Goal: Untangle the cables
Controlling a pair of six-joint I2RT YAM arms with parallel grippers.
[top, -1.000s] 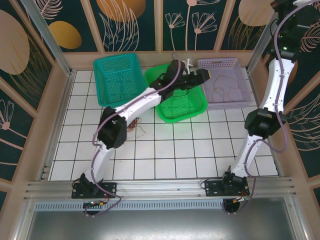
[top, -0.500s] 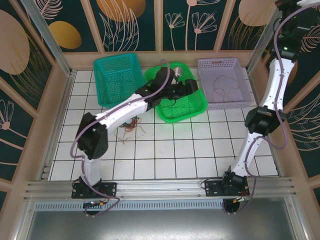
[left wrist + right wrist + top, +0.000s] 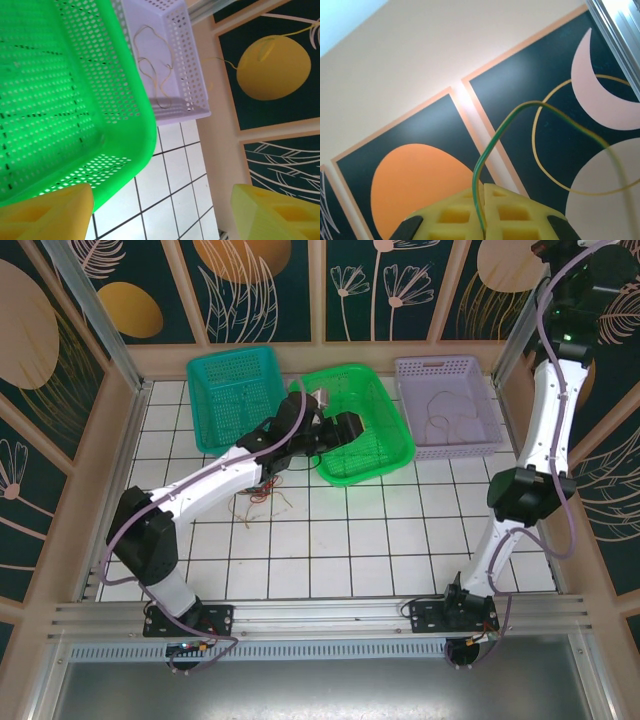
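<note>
Upward — green cable [image 3: 496, 134] arcs from clamped right pincer [image 3: 484, 188].

Pretty clearly a robotics lab test cell, not anyone's home. A left arm [image 3: 215, 476] and a right arm [image 3: 553, 410] are bolted to an aluminium rail [image 3: 320, 611] at the edge of a white tiled table [image 3: 350, 550]. Wood-framed painted panels [image 3: 250, 285] box it in, and a teal basket [image 3: 235, 400], a green basket [image 3: 372, 452] and a purple basket [image 3: 440, 366] sit at the back.
</note>
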